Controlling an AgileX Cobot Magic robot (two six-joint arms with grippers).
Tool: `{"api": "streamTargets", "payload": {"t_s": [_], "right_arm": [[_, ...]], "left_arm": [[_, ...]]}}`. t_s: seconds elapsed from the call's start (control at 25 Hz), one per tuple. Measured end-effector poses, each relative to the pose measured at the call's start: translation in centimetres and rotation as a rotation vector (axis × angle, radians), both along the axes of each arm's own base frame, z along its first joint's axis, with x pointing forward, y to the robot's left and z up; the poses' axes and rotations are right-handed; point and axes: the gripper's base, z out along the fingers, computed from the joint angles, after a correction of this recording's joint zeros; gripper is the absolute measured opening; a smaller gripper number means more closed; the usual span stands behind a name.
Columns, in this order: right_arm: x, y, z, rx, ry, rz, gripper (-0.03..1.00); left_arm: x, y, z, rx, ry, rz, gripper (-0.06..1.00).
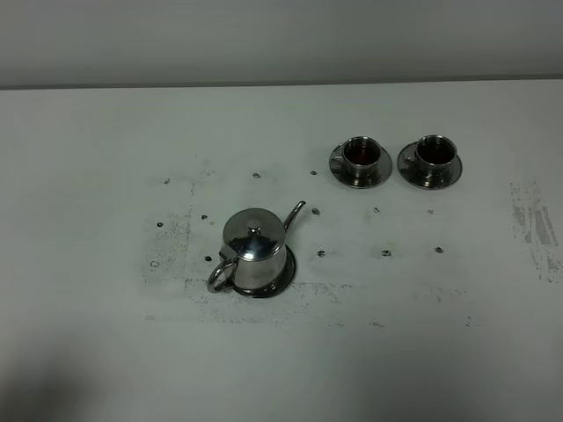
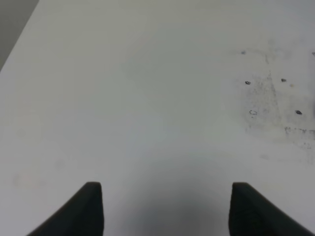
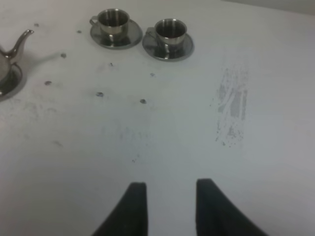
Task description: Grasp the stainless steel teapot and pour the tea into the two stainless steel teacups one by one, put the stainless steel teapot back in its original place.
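The stainless steel teapot (image 1: 254, 250) stands upright on its wide saucer, the original place (image 1: 288, 271), left of the table's middle, its spout pointing toward the cups and its handle toward the front left. The two stainless steel teacups (image 1: 360, 153) (image 1: 433, 151) sit on their own saucers at the back right, and dark tea (image 1: 361, 156) shows inside them. Neither arm appears in the high view. My left gripper (image 2: 166, 186) is open over bare table. My right gripper (image 3: 171, 183) has its fingers drawn close with nothing between; ahead of it lie both cups (image 3: 114, 19) (image 3: 170, 30) and the teapot's spout (image 3: 19, 40).
The white table (image 1: 106, 352) bears small dark specks and scuffs around the teapot and a scraped patch (image 1: 533, 221) at the right. A grey wall runs behind the table's far edge (image 1: 281, 83). The table's left edge shows in the left wrist view (image 2: 17, 39).
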Motion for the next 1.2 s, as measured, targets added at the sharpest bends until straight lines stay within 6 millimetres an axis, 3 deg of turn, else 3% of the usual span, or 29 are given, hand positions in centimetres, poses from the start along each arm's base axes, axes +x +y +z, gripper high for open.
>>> {"api": "streamTargets", "payload": {"t_s": [1.2], "right_arm": [[0.00, 0.00, 0.00, 0.000, 0.000, 0.000, 0.23]], "left_arm": [[-0.01, -0.01, 0.00, -0.001, -0.001, 0.000, 0.53]]}}
